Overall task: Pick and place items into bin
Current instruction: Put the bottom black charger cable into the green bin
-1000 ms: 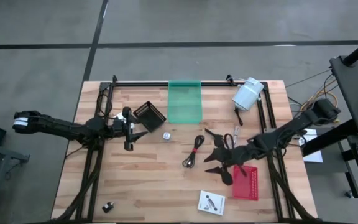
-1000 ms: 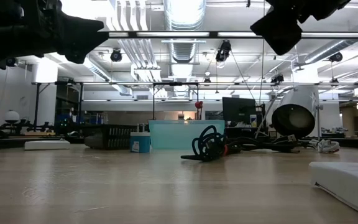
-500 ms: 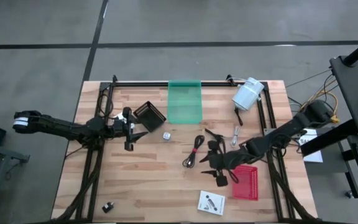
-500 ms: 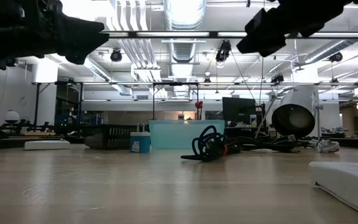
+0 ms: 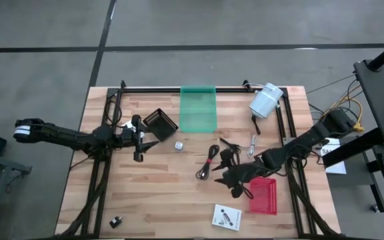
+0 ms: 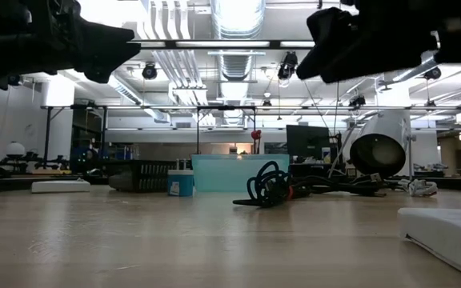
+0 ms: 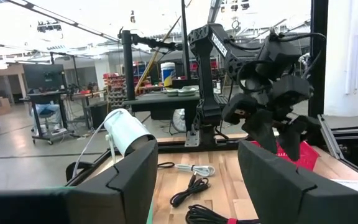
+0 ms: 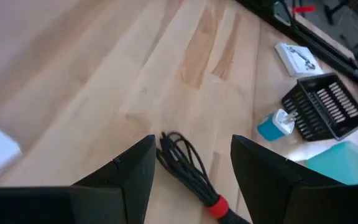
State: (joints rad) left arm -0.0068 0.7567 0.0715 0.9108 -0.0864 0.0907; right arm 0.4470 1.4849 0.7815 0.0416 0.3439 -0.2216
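The coiled black cable (image 5: 207, 162) lies on the wooden table and shows in the right wrist view (image 8: 188, 167) with a red tie. My right gripper (image 5: 225, 172) is open and hovers just right of it, touching nothing; in its wrist view (image 8: 192, 142) the fingers stand on either side of the cable's end. The tiny white cube (image 5: 178, 145), bundled white cable (image 5: 252, 143), small black tool (image 5: 254, 125), flat white packet (image 5: 226, 217) and small black piece (image 5: 117, 221) lie loose. The green bin (image 5: 198, 109) stands at the far edge. My left gripper (image 5: 142, 141) waits open beside a black basket (image 5: 161, 122).
A red basket (image 5: 264, 195) lies under the right arm, near the table's right side. A white cylinder (image 5: 265, 100) lies at the far right corner. Black frame rails (image 5: 102, 180) run along both sides. Bare wood lies between the cable and the near edge.
My right gripper has moved toward the table's left, closer to the coiled cable, and has come down lower in the low view. It has stayed open. The objects have stayed in place.
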